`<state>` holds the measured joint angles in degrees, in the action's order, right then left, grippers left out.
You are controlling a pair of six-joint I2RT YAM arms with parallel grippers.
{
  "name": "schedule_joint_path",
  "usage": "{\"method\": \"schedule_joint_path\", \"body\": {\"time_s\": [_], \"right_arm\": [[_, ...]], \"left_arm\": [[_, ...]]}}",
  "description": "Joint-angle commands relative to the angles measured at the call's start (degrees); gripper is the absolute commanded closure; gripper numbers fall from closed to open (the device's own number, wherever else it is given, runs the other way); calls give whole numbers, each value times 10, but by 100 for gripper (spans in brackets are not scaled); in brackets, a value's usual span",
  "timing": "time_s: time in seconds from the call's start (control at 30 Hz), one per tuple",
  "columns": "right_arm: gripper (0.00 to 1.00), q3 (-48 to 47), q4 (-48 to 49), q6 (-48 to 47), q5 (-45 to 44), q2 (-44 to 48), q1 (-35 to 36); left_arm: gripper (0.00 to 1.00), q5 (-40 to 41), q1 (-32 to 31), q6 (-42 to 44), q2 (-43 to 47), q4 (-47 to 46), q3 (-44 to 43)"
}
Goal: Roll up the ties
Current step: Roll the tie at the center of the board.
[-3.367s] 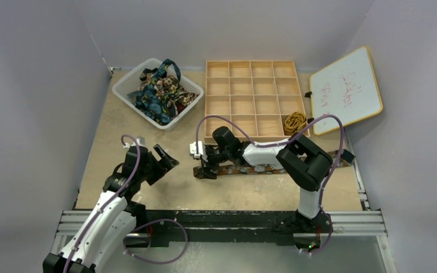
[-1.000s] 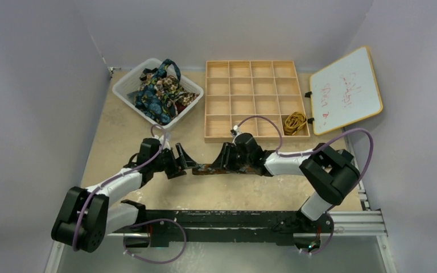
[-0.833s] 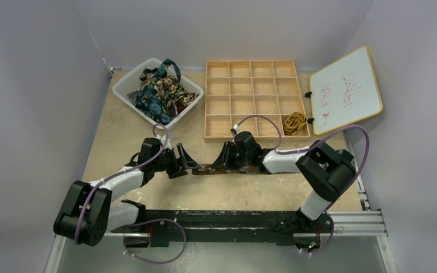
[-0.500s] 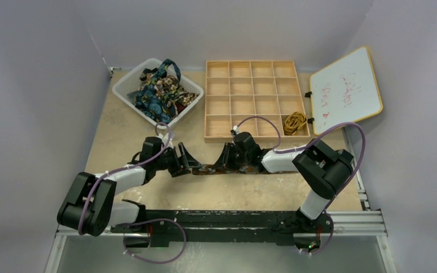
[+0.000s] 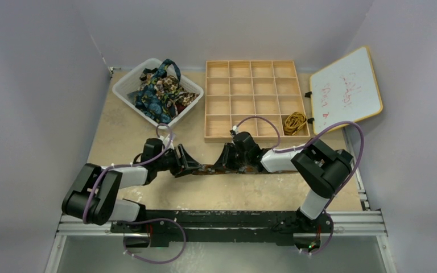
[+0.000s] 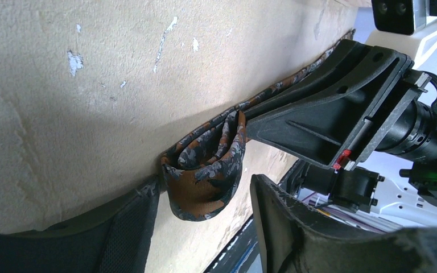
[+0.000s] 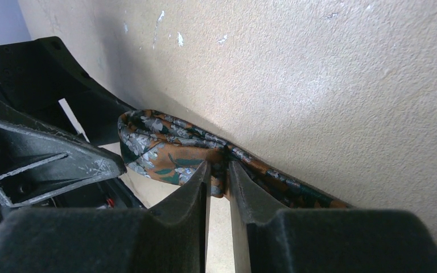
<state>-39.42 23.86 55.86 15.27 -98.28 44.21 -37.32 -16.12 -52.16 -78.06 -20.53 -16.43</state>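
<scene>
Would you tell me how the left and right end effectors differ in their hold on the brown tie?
The right end effector pinches the brown tie with jaws nearly together; the left end effector straddles its rolled end with jaws apart, unclamped. Both meet at the same end of the tie.

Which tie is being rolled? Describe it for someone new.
Start at the wooden grid tray; just in front of it one tie lies along the table, one end curled into a loop. It is dark brown with orange-grey blotches, unlike the blue floral ties heaped in the white basket.
</scene>
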Motion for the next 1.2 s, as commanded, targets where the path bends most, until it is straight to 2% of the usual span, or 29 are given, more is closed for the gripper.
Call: {"method": "schedule_joint_path", "body": {"time_s": [0.0,0.13,0.23,0.33,0.47,0.57,0.73,0.93,1.17], "right_arm": [[80,-9,-18,-7,6,-16,0],[81,-12,-17,-10,10,-20,-1],[82,-15,-15,-13,15,-23,0],[83,-16,-15,-13,17,-22,0],[82,-20,-10,-19,26,-11,0],[72,-23,-12,-26,25,12,0],[71,-28,3,-39,15,37,1],[86,-50,19,-40,42,10,13],[97,-92,2,-45,41,-45,20]], "left_arm": [[45,5,3,-11,-25,-29,15],[48,4,1,-10,-40,-35,10],[59,8,-1,-9,-45,-34,8],[75,11,-2,0,-42,-25,5],[89,31,-2,27,-25,21,-9],[100,48,-2,50,0,67,-24],[100,75,-3,72,40,126,-49],[100,99,-6,89,65,181,-73],[100,130,-21,111,72,247,-111]]}}
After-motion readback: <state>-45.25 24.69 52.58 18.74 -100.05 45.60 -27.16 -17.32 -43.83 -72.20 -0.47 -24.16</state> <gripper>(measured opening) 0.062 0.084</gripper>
